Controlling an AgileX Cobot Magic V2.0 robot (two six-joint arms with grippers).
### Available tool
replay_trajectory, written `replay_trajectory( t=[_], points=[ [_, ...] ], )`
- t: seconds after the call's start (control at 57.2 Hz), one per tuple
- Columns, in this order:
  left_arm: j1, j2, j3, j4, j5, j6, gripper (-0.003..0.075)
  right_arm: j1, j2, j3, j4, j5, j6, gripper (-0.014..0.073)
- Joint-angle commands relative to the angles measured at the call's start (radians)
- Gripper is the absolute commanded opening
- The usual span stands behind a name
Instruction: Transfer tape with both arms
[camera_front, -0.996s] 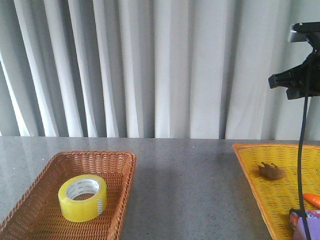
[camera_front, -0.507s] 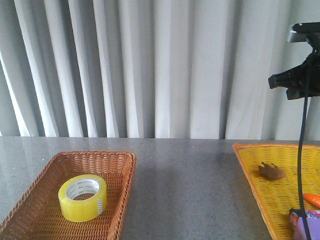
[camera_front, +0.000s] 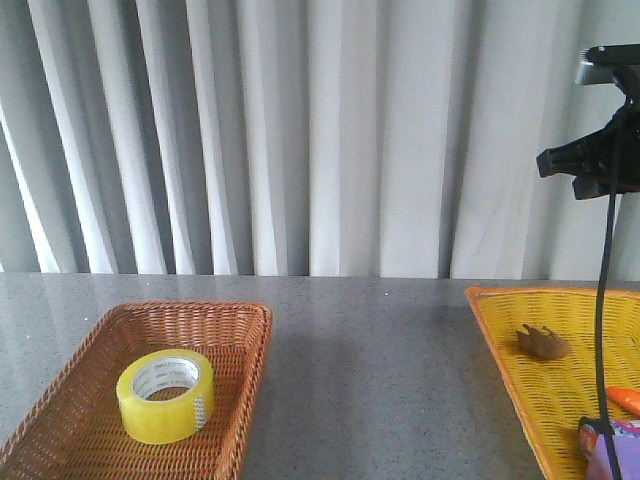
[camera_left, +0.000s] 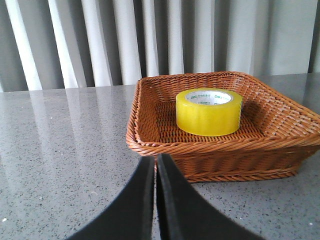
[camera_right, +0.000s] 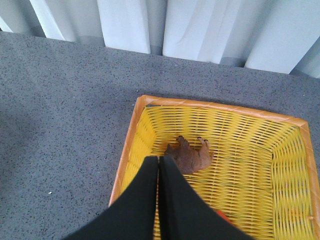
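Yellow tape sits flat in the brown wicker basket, ungrasped. Both grippers, left and right, are clenched empty. Next, the left likely must open and reach it.

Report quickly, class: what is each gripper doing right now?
Left gripper: closed, holding nothing, short of the brown basket.
Right gripper: closed, holding nothing, above the yellow basket.

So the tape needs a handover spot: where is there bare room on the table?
The widest bare table lies between the brown basket and the yellow basket. The brown basket is mostly taken by the tape; the yellow basket's near end is crowded.
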Motion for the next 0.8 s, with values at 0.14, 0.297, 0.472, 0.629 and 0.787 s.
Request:
replay_trajectory(
  t=[0.14,0.297,0.472,0.629,0.787],
  points=[
    [0.003,-0.017,-0.008,0.000,-0.067,-0.011,-0.0006,-0.005,-0.047,-0.024,0.000,-0.057,-0.005,-0.0008],
    [0.003,-0.017,-0.008,0.000,-0.065,-0.011,-0.0006,-0.005,-0.047,-0.024,0.000,-0.057,-0.005,-0.0008],
    [0.003,-0.017,-0.008,0.000,-0.065,-0.011,-0.0006,-0.005,-0.047,-0.024,0.000,-0.057,-0.005,-0.0008],
    [0.003,-0.017,-0.008,0.000,-0.065,-0.010,-0.0006,-0.005,-0.047,-0.024,0.000,-0.057,-0.005,-0.0008],
    [0.003,-0.017,-0.008,0.000,-0.065,-0.010,-0.0006,-0.005,-0.047,-0.024,0.000,-0.056,-0.005,-0.0008]
  ],
)
